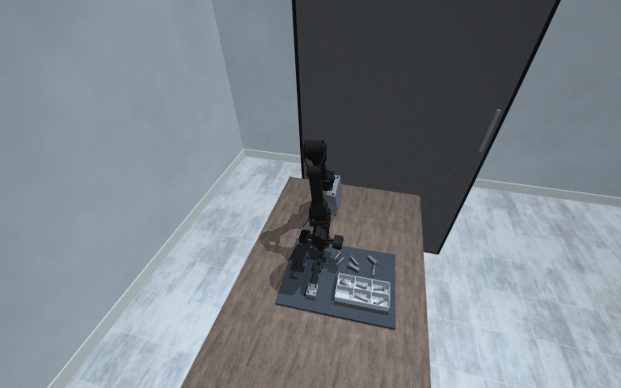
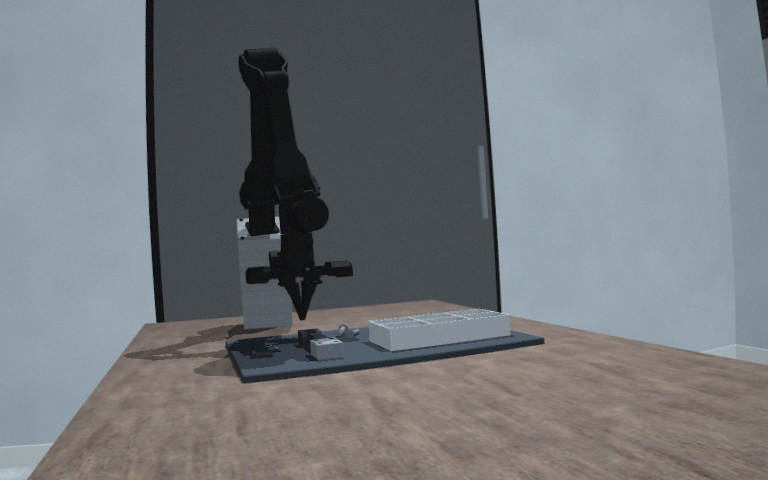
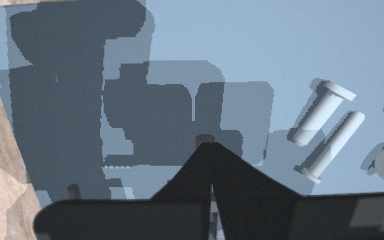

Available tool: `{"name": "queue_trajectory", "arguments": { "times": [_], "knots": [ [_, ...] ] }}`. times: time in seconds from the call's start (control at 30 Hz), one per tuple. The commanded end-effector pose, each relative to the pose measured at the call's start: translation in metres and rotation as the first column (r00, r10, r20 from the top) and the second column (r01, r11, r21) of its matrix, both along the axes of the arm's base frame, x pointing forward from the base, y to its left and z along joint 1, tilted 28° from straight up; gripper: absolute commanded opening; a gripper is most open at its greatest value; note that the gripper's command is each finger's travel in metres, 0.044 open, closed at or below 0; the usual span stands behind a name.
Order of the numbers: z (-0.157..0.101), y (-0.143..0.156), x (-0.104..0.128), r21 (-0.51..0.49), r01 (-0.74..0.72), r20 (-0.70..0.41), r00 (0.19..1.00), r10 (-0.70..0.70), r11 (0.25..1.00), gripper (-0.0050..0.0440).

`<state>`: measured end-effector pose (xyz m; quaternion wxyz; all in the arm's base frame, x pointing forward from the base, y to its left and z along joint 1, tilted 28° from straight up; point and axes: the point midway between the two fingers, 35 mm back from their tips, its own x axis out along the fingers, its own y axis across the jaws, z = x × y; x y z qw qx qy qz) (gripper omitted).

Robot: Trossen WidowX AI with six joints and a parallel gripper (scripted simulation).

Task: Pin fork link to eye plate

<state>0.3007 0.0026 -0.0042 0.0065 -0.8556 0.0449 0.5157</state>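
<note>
My gripper (image 1: 322, 250) (image 2: 303, 318) (image 3: 209, 150) is shut and empty, its tips pointing down above the mat, behind the fork. The dark fork link (image 1: 314, 274) (image 2: 308, 337) lies on the mat in line with the pale eye plate (image 1: 311, 289) (image 2: 327, 349), at its near end. A dark rounded end (image 3: 205, 138) shows just beyond the fingertips in the wrist view; I cannot tell what it belongs to. Whether a pin sits through the cheeks and eye cannot be seen. Two loose pale pins, one thicker (image 3: 320, 116) and one thinner (image 3: 336, 145), lie right of the fingers; which is 12 mm is unclear.
The white parts box (image 1: 361, 305) (image 2: 441, 335) with pins in its compartments stands right of the eye plate on the dark mat (image 1: 315, 308) (image 2: 294, 365). Several other loose pins lie behind the box. A small dark piece (image 1: 293, 276) (image 3: 74, 191) lies in shadow left of the fork.
</note>
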Motion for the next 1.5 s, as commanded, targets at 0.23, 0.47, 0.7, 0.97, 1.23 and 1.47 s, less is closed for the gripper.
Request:
{"name": "queue_trajectory", "arguments": {
  "times": [0.23,0.47,0.7,0.97,1.23,1.47],
  "knots": [
    [-0.003,-0.001,-0.007,-0.008,-0.003,-0.003,1.000,0.003,1.000,0.0000],
    [-0.005,0.000,-0.010,-0.008,-0.003,-0.003,1.000,0.003,1.000,0.0000],
    [-0.005,0.000,-0.010,-0.008,-0.003,-0.003,1.000,0.003,1.000,0.0000],
    [-0.019,-0.001,-0.002,-0.008,-0.003,-0.003,1.000,0.003,1.000,0.0000],
    [-0.031,-0.003,0.003,-0.008,-0.003,-0.003,1.000,0.003,1.000,0.0000],
    [-0.028,-0.003,0.003,-0.008,-0.003,-0.003,1.000,0.003,1.000,0.0000]
  ]
}}
